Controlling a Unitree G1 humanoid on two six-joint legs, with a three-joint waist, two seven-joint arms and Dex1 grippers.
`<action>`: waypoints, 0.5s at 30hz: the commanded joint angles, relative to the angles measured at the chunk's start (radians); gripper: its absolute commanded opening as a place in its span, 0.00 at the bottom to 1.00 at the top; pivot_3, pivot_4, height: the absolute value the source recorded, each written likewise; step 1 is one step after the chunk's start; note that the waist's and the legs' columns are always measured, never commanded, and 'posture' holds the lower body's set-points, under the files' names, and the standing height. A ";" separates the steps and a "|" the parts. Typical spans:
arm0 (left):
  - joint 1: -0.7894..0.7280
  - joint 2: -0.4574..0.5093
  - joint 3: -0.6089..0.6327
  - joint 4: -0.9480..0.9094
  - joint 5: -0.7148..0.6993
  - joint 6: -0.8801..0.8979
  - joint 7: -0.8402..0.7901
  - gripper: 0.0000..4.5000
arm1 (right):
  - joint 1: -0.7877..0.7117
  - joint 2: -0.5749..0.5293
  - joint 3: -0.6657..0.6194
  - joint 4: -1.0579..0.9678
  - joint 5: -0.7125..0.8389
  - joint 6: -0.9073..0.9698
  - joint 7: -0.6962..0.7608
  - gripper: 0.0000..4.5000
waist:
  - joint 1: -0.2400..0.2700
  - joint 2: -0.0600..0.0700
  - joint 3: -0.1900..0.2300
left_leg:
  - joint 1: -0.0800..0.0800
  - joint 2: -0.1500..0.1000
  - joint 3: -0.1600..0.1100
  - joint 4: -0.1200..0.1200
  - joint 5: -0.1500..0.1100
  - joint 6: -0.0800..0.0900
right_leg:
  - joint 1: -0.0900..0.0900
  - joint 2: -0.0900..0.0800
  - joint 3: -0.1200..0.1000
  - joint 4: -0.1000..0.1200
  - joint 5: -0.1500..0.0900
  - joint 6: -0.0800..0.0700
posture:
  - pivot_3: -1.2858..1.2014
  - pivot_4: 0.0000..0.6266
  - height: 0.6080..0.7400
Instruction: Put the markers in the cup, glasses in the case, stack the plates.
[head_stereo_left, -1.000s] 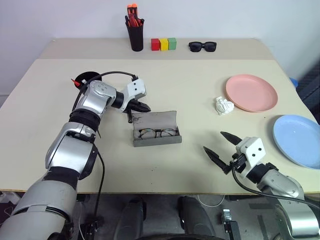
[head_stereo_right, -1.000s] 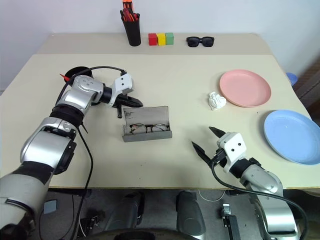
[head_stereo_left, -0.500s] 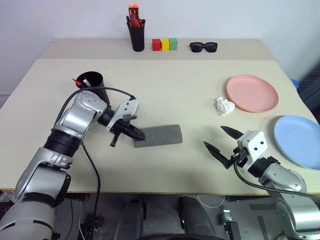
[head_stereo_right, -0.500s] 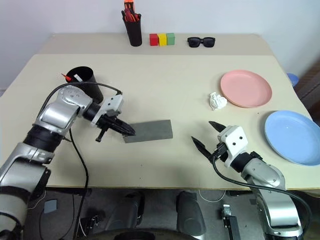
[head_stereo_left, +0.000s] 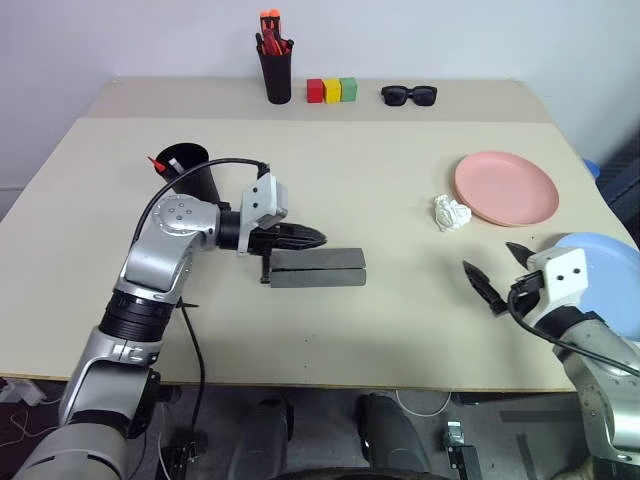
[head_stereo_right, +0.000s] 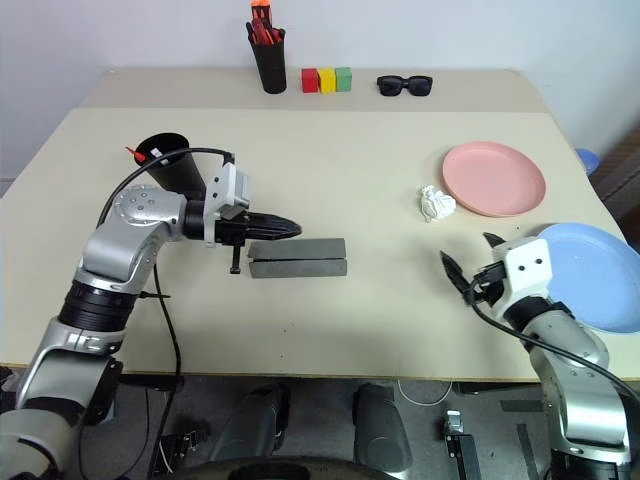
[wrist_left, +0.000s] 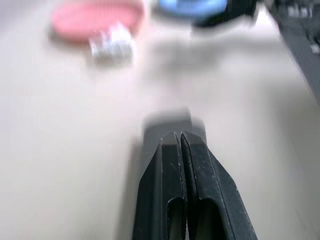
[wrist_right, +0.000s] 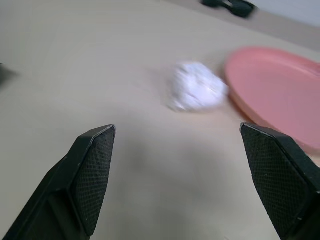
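The grey case (head_stereo_left: 317, 270) lies closed at the table's middle, and the glasses are hidden. My left gripper (head_stereo_left: 305, 238) is shut and empty, pointing right just above the case's left end; its fingers (wrist_left: 172, 155) are pressed together. The black cup (head_stereo_left: 187, 172) stands behind my left arm with the markers (head_stereo_left: 158, 162) poking out of it. The pink plate (head_stereo_left: 505, 187) sits at the right. Nearer the front edge, the blue plate (head_stereo_right: 590, 275) lies partly behind my right gripper (head_stereo_left: 492, 260), which is open and empty. Its fingers (wrist_right: 95, 170) stand wide apart.
A crumpled white paper ball (head_stereo_left: 450, 212) lies left of the pink plate. Along the back edge stand a black pen holder (head_stereo_left: 277, 72) with orange-red pens, three coloured blocks (head_stereo_left: 330, 90) and black sunglasses (head_stereo_left: 408, 95).
The case's lid has come down and now hides the glasses. My left gripper rose and turned to point right over the case. My right gripper moved right, up to the blue plate.
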 joint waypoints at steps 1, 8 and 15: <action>-0.009 -0.031 0.009 -0.081 -0.069 0.056 0.042 0.01 | -0.014 -0.029 -0.065 0.081 -0.027 -0.064 -0.014 0.91 | -0.001 0.000 0.000 | 0.000 0.000 0.000 0.000 0.000 0.000 | 0.000 0.000 0.000 0.000 0.000 0.000 | 0.52 0.24 1.00; -0.035 -0.066 -0.090 -0.026 -0.036 0.068 0.053 0.13 | -0.075 -0.076 -0.078 0.364 -0.109 -0.186 -0.049 0.91 | -0.006 0.001 0.000 | 0.001 0.000 0.000 0.000 0.000 0.000 | 0.001 0.000 0.000 0.000 0.000 0.000 | 0.52 0.24 1.00; -0.030 -0.033 -0.140 -0.017 -0.048 0.045 -0.037 0.86 | -0.083 -0.074 -0.070 0.395 -0.128 -0.164 -0.077 0.91 | -0.005 0.001 0.000 | 0.001 0.000 0.001 0.000 0.000 0.000 | 0.001 0.000 0.000 0.000 0.000 0.000 | 0.52 0.24 1.00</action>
